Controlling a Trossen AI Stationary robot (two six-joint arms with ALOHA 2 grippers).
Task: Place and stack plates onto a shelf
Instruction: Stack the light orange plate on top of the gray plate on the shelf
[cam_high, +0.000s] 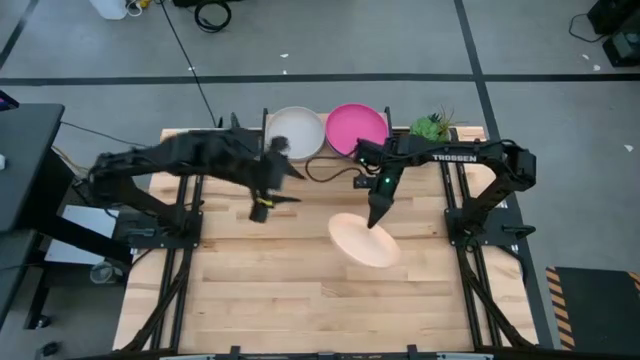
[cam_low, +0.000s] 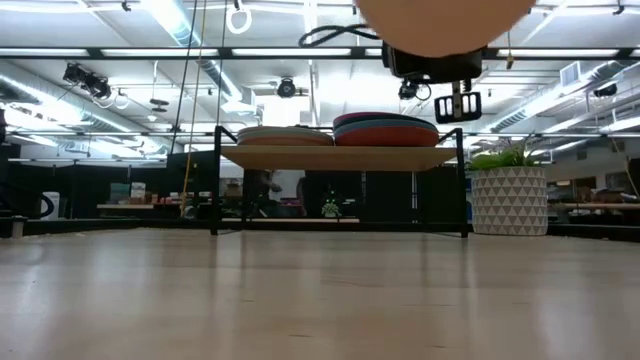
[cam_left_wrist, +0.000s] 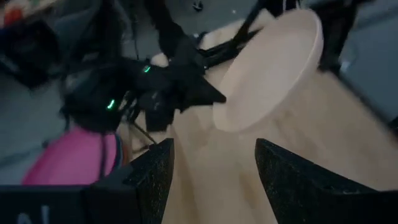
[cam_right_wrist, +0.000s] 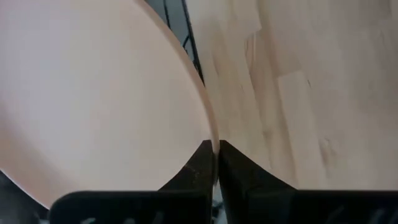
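My right gripper (cam_high: 377, 216) is shut on a tan plate (cam_high: 365, 241), held high over the middle of the table; the plate also shows at the top of the low view (cam_low: 445, 22). The shelf (cam_low: 340, 157) stands at the far edge. It carries a stack topped by a cream plate (cam_high: 295, 132) on the left and a stack topped by a magenta plate (cam_high: 357, 128) on the right. My left gripper (cam_left_wrist: 214, 168) is open and empty, to the left of the tan plate (cam_left_wrist: 273, 68) and in front of the shelf (cam_high: 282, 200). My right gripper pinches the tan plate's rim (cam_right_wrist: 210, 138) between its two fingers, one on the inner face and one on the underside. It holds the plate's far edge (cam_high: 372, 225), coming from above and the far side. The plate is tilted and lifted clear of the table.
A green plant in a white patterned pot (cam_low: 508, 200) stands at the shelf's right end (cam_high: 432, 127). Bare tabletop (cam_high: 300, 300) lies near of both grippers. Black frame rails run along the table's left and right sides.
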